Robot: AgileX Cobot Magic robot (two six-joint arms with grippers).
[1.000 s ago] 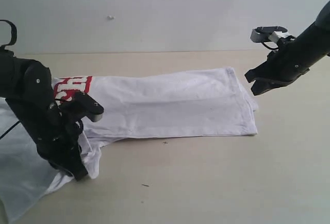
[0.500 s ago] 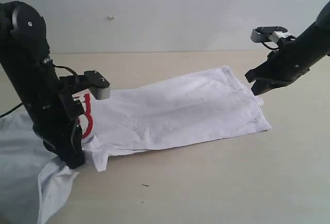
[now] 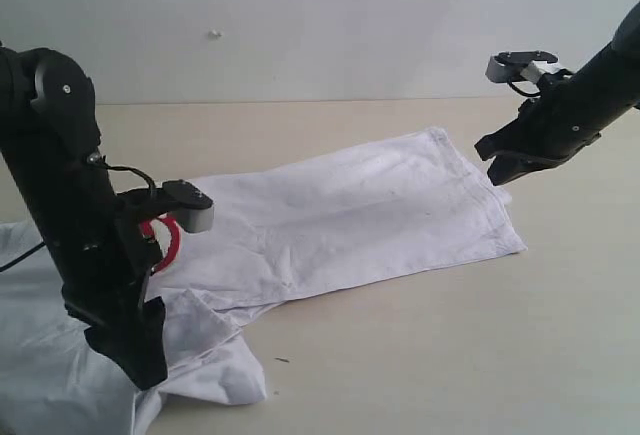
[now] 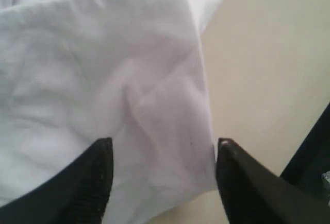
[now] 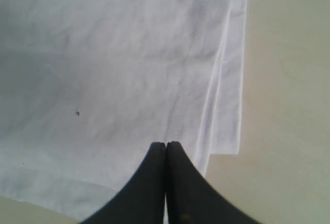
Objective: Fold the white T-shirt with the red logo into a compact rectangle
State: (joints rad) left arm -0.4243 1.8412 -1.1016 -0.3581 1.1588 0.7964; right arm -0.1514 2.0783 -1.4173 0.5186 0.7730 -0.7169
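Two arms work at opposite ends of the white T-shirt (image 3: 350, 220), which in the exterior view lies long and wrinkled across the table (image 3: 450, 355). The left gripper (image 3: 138, 353) hangs low over the shirt's bunched end, and only a small curve of the red logo (image 3: 165, 240) shows beside that arm. The right gripper (image 3: 500, 168) is at the shirt's hem corner, close above the cloth. I judge that the step in hand is to spread the bunched end flat before any fold. To do it well, the left gripper should take one clear edge, not a heap of layers, and draw it away from the hem until the wrinkles go out, while the hem end stays in place

In the left wrist view the fingers (image 4: 98, 177) are spread wide with loose, creased cloth lying between them; nothing looks pinched

In the right wrist view the fingers (image 5: 154, 183) are pressed together over the shirt's layered hem edge, and I see no cloth caught between them
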